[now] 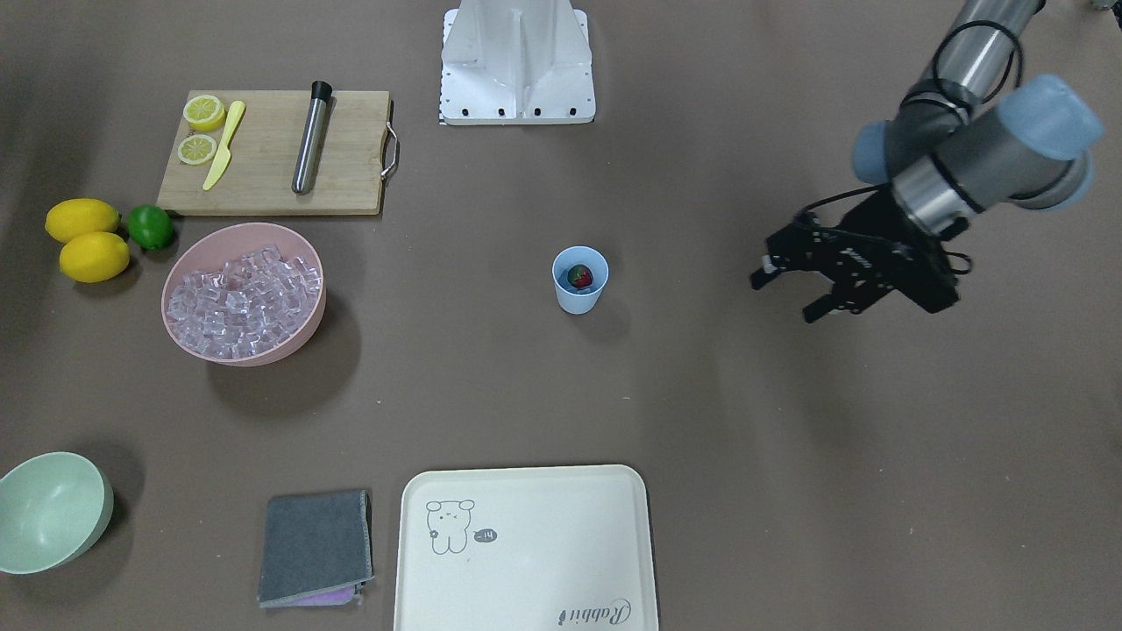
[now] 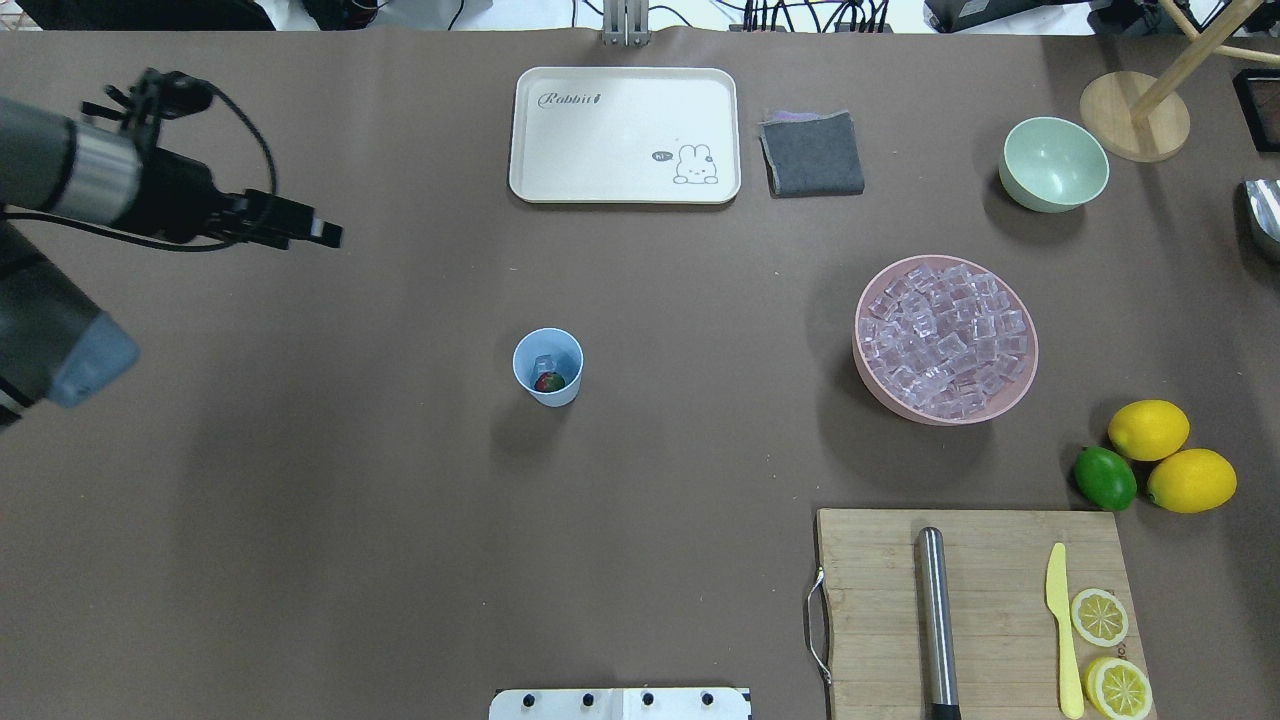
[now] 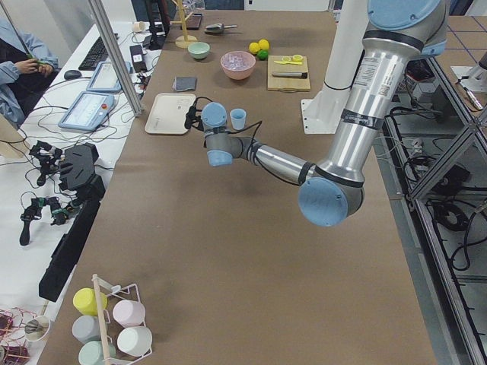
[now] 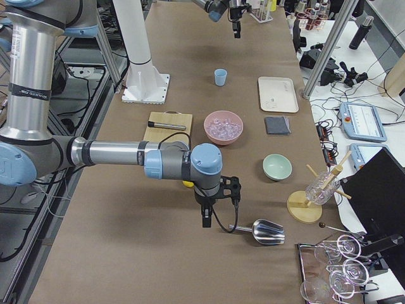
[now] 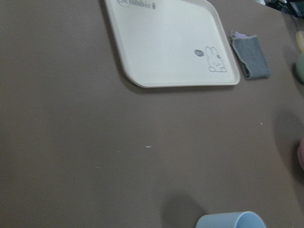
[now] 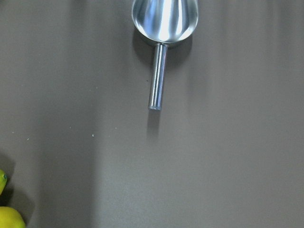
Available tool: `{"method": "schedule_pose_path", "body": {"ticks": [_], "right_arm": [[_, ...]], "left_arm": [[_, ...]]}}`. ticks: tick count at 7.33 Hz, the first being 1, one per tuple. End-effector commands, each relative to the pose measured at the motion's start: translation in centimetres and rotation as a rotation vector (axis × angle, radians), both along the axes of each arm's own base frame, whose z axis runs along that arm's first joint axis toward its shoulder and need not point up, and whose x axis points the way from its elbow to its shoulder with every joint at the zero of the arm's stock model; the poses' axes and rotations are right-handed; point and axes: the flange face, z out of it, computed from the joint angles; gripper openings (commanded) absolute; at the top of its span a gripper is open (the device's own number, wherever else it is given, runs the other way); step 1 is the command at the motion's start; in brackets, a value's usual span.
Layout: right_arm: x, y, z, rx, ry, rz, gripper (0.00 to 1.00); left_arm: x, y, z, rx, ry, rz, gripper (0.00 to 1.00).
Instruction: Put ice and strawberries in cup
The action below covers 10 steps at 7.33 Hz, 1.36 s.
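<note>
Standing alone near the table's middle, the cup (image 2: 552, 396) is seen to hold the strawberry (image 2: 549, 381) with what looks like one cube of ice (image 2: 543, 362) beside it. Both ingredients are therefore judged to be in, with little, if anything, left to do. More ice is heaped in the pink bowl (image 2: 940, 418), well apart. The left gripper (image 1: 786, 296) is held spread and empty, off to the cup's side. The right gripper (image 4: 207, 218) is poised near the metal scoop (image 6: 164, 19); it is spread wide.
</note>
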Motion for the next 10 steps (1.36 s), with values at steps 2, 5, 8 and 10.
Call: {"method": "schedule_pose_path", "body": {"ticks": [2,5,8,10], "right_arm": [[0.1,1.9,1.1,-0.035,-0.046,0.017,1.0],[0.0,2.1,1.3,-0.036,-0.046,0.014,1.0],[0.0,2.0,1.1,-0.032,-0.046,0.014,1.0],[0.1,1.9,1.1,-0.033,-0.046,0.015,1.0]], "left_arm": [[-15.6,1.3,11.9,0.064,-0.171,-0.036,0.99],[-25.0,4.9,24.0,-0.195,-0.322,-0.099,0.98],[-26.6,6.1,28.6,-0.122,-0.461,0.092,0.98],[-28.3,6.2,26.8,-0.183,-0.509,0.148,0.98]]}}
